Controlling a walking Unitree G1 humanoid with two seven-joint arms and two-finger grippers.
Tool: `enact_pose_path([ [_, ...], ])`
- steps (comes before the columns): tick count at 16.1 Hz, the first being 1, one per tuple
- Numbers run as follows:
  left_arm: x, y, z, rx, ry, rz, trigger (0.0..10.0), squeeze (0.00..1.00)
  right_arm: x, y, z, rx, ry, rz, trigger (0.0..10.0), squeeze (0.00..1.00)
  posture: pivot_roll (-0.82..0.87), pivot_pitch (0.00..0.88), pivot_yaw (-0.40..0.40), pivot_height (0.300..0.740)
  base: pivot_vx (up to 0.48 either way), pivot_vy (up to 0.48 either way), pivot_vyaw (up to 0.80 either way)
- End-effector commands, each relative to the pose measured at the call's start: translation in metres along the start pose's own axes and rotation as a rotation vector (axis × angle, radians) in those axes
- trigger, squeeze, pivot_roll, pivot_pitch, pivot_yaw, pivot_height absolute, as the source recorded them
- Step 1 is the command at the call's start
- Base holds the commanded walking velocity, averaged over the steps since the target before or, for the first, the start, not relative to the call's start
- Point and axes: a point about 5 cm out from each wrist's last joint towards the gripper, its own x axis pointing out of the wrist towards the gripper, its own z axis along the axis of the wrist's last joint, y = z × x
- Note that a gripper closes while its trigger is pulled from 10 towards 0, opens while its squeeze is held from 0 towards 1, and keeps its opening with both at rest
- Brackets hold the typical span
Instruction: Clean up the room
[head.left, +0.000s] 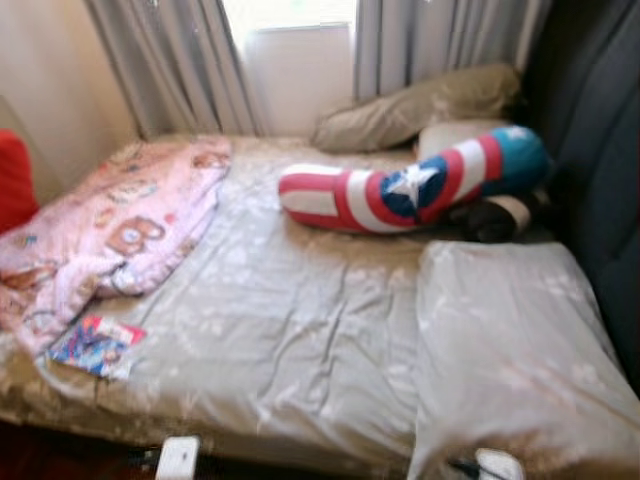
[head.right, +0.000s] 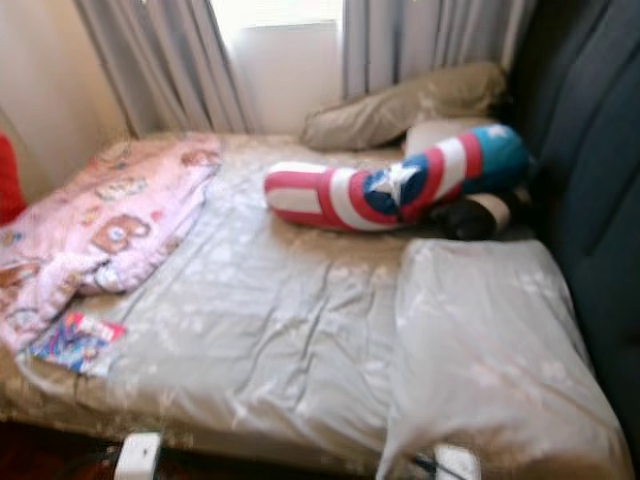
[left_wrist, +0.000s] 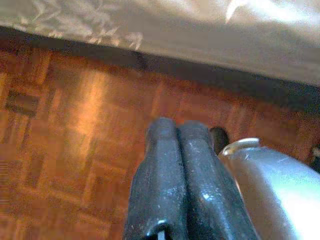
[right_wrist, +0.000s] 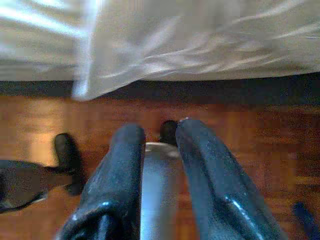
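Pressed together, the left gripper (left_wrist: 177, 131) hangs over the wooden floor (left_wrist: 75, 150) near the bed (head.left: 300, 340); the right gripper (right_wrist: 159, 134) hangs slightly spread; a pink blanket (head.left: 110, 225) lies bunched on the left, a striped star bolster (head.left: 410, 185) far right.

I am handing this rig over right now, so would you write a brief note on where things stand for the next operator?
Left gripper: shut, empty, hanging low over the wooden floor by the bed's edge.
Right gripper: open, empty, also low by the bed.
On the bed: crumpled pink blanket at the robot's left, a colourful booklet just below it near the front edge, a striped star bolster across the far side, a beige pillow under the window, a large grey pillow at the right.
Done: nothing visibly tidied.
Left: fold the blanket, remove the booklet, straighten the pillows.
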Motion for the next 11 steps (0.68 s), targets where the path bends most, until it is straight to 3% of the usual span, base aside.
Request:
enact_pose_path([
  [1,0.003,-0.007,0.009,0.018,-0.009,-0.005,10.0,0.00,0.000,-0.004,-0.001,0.007,0.003,-0.012,10.0,0.00,-0.05,0.000,0.091,0.740,0.000,0.398,0.00],
  [8,0.007,-0.025,0.026,0.031,-0.031,-0.024,10.0,0.00,-0.002,-0.016,-0.004,0.002,0.011,-0.028,10.0,0.00,-0.05,0.000,0.091,0.740,0.000,0.399,0.00],
  [11,0.006,-0.022,0.021,0.031,-0.025,-0.020,10.0,0.00,-0.003,-0.019,-0.005,0.004,0.012,-0.029,10.0,0.00,-0.05,0.000,0.088,0.740,0.000,0.399,0.00],
])
